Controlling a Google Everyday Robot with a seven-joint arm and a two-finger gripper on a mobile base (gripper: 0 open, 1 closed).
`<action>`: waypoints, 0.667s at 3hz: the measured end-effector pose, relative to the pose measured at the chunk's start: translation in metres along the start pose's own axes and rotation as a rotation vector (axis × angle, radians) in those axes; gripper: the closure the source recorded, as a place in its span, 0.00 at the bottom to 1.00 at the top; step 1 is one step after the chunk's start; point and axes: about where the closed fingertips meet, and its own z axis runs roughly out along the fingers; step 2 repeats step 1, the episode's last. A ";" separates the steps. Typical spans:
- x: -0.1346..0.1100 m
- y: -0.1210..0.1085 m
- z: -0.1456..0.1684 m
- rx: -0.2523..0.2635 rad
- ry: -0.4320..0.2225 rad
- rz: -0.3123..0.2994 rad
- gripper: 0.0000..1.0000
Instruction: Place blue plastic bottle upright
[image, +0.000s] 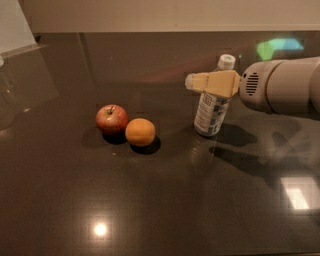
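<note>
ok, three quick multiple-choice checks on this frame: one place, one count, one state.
1. Where is the gripper? A: at the blue plastic bottle, near its top. B: down by its base. C: far off it.
2. Fruits on the table? A: one. B: two. C: three.
3. The bottle is: A: lying flat. B: cap-down. C: standing cap-up, slightly tilted.
Answers: 1 A, the gripper crosses it just under the cap. 2 B, an apple and an orange. 3 C, cap on top, base on the table.
</note>
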 end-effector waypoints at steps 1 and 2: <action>0.000 0.000 0.000 0.000 0.000 0.000 0.00; 0.000 0.000 0.000 0.000 0.000 0.000 0.00</action>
